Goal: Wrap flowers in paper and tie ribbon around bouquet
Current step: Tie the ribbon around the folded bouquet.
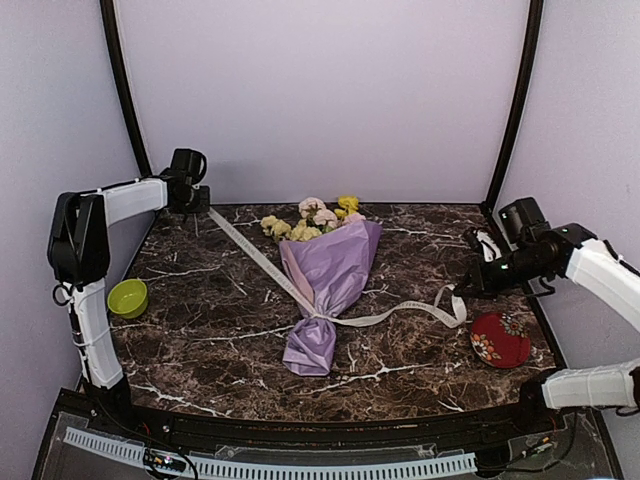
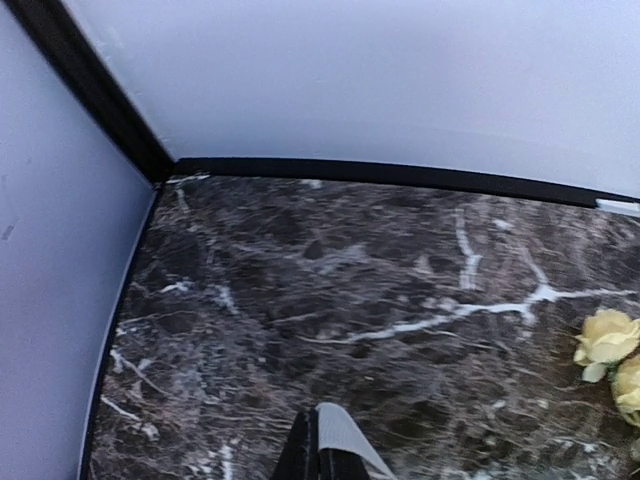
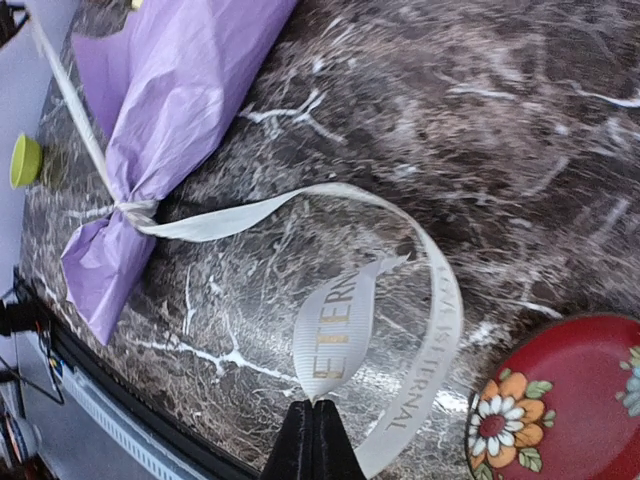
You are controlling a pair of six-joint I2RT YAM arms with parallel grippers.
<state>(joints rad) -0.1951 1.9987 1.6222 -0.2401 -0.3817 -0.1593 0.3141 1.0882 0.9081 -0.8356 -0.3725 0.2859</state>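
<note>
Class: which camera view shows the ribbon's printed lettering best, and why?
The right wrist view: the ribbon loops close to the lens, letters legible. The top external view shows the whole ribbon, print too small to read. The left wrist view shows only a plain sliver.

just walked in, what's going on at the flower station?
The flowers are wrapped in the lilac paper, with the ribbon cinched around its waist. The left gripper is shut on one ribbon end at the far-left corner. The right gripper pinches the other, which loops slack beside the red plate.
</note>
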